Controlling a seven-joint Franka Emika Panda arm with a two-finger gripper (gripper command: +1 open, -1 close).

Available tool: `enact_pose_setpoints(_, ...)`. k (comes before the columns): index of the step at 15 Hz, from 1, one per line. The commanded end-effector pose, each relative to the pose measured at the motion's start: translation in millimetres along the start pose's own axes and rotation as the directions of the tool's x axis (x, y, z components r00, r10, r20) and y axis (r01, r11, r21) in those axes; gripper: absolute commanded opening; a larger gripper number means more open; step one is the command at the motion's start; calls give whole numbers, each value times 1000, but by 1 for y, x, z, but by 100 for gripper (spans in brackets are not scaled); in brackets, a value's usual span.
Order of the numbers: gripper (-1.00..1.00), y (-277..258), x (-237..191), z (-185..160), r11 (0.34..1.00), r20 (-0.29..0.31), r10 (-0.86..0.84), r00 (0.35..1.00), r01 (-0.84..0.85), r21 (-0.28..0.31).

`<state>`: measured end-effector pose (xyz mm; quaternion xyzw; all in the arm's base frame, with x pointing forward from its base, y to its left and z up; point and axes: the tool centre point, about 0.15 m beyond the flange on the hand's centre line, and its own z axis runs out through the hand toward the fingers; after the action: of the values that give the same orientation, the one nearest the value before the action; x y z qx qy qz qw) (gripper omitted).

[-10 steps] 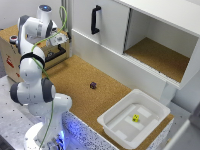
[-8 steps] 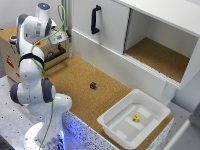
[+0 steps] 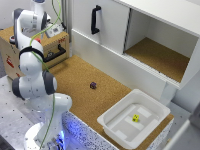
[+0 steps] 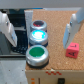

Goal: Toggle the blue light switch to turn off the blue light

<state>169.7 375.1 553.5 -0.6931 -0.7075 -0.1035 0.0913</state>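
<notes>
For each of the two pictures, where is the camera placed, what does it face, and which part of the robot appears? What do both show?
Exterior view: high, off the arm, facing down at the cork table, cabinet and white bin; the whole arm shows.
Wrist view: on the wrist, facing down at three round buttons, the blue light switch lit; the tool fingers show, apart.
Shared: the wooden box.

Cork-topped bench (image 3: 80,75) carried a small dark cube (image 3: 93,85), a white tray (image 3: 116,116) near its edge, and a wooden box (image 3: 15,55) at the exterior view's left.
</notes>
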Motion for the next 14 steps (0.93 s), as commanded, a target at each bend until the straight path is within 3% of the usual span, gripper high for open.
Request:
enact_pose_setpoints(1, 100, -8, 62, -17, 999, 272, 11, 962, -24, 45)
enact_pose_setpoints(6, 100, -28, 88, -11, 999, 323, 6, 946, -23, 49)
enact_pose_setpoints(13, 100, -12, 136, 9, 998, 284, -50, 958, 39, 45)
enact_pose_setpoints(14, -100, -10, 140, 12, 998, 283, -60, 957, 48, 51)
